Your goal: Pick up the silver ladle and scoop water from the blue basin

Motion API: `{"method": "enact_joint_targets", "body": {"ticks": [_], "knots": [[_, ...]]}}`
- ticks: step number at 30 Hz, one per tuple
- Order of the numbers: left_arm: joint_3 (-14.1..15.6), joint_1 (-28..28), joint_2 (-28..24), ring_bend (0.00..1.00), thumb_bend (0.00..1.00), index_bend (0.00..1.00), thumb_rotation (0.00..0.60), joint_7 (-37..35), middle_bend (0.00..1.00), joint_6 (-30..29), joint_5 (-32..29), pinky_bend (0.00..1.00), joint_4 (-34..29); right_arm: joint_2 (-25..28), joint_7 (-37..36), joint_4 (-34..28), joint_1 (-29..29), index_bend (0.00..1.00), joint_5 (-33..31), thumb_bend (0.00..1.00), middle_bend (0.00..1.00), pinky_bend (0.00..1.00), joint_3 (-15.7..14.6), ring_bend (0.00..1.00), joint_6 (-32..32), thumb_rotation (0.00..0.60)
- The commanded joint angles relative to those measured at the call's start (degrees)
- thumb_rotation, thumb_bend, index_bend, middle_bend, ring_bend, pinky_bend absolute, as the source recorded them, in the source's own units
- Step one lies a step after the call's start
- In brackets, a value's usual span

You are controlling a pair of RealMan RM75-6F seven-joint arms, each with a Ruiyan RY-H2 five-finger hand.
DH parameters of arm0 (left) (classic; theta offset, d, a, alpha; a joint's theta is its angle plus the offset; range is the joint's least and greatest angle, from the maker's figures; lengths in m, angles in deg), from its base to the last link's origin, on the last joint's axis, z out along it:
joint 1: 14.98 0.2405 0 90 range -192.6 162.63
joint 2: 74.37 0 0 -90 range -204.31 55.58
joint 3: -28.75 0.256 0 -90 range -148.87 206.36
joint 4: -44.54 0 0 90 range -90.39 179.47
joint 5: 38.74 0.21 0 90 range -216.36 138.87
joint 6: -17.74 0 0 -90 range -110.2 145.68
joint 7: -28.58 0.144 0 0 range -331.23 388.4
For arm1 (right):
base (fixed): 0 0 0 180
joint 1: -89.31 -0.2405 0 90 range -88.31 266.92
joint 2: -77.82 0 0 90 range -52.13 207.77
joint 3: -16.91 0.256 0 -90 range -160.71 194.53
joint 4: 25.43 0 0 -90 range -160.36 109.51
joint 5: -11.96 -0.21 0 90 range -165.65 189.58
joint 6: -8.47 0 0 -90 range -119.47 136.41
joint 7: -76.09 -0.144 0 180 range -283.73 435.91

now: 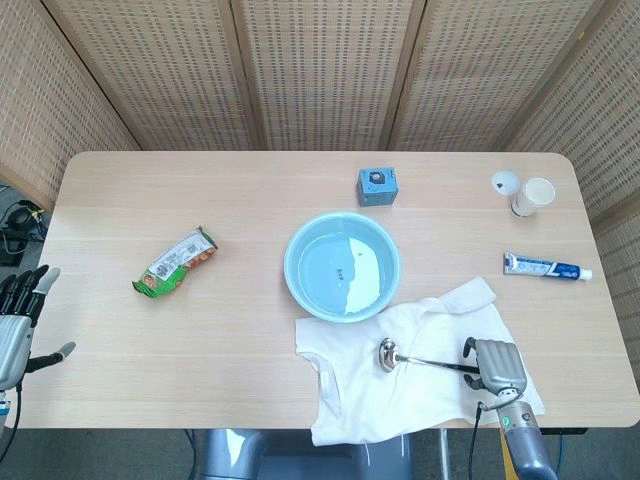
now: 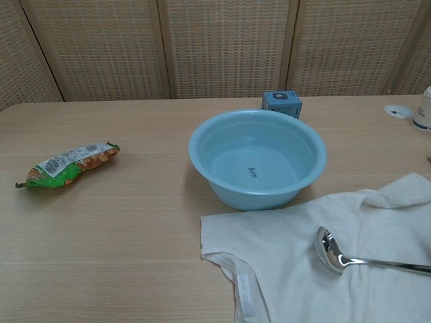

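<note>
Pale wood makes up the desk (image 1: 250, 190), which fills most of the head view. A white cloth (image 1: 400, 385) lies crumpled at about 5 o'clock from the desk's middle, its lower edge at the near rim of the desk. The blue basin (image 1: 342, 266) stands just past the cloth's far edge, holding water. The right hand (image 1: 496, 366) sits over the cloth at the handle end of the silver ladle (image 1: 430, 360); its fingers are curled down at the handle tip, but whether they actually grip the handle cannot be told from here. The ladle lies flat on the cloth, bowl toward 9 o'clock, handle toward 3 o'clock, at about 5 o'clock from the basin. The left hand (image 1: 18, 320) hangs off the desk's 9 o'clock edge, fingers spread, holding nothing. A green snack packet (image 1: 175, 263) lies at 9 o'clock from the basin, well apart from it. A toothpaste tube (image 1: 545, 267) rests near the 3 o'clock edge. A small blue box (image 1: 377, 186) stands at 12 o'clock from the basin. A paper cup (image 1: 534, 196) stands in the far right corner, with a white lid (image 1: 505, 182) just beside it.
</note>
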Motion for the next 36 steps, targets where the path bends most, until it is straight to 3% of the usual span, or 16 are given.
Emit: {"method": "enact_joint_targets", "body": {"ticks": [1, 10, 36], "knots": [[0.0, 0.0, -0.1, 0.0, 0.0, 0.0, 0.6, -0.1, 0.0, 0.1, 0.0, 0.0, 0.0, -0.8, 0.2, 0.5, -0.1, 0.5, 0.4, 0.44, 0.99, 1.0, -0.4, 1.0, 0.0, 0.6], [-0.1, 0.0, -0.2, 0.0, 0.0, 0.0, 0.6, -0.8, 0.0, 0.3, -0.4, 0.0, 0.1, -3.8, 0.8, 3.2, -0.4, 0.51, 0.6, 0.46, 0.99, 1.0, -0.3, 1.0, 0.1, 0.6], [-0.3, -0.1, -0.3, 0.0, 0.0, 0.0, 0.6, -1.3, 0.0, 0.6, -1.1, 0.0, 0.2, -5.5, 2.6, 7.2, -1.5, 0.54, -2.0, 0.52, 0.99, 1.0, -0.3, 1.0, -2.3, 0.6]]}}
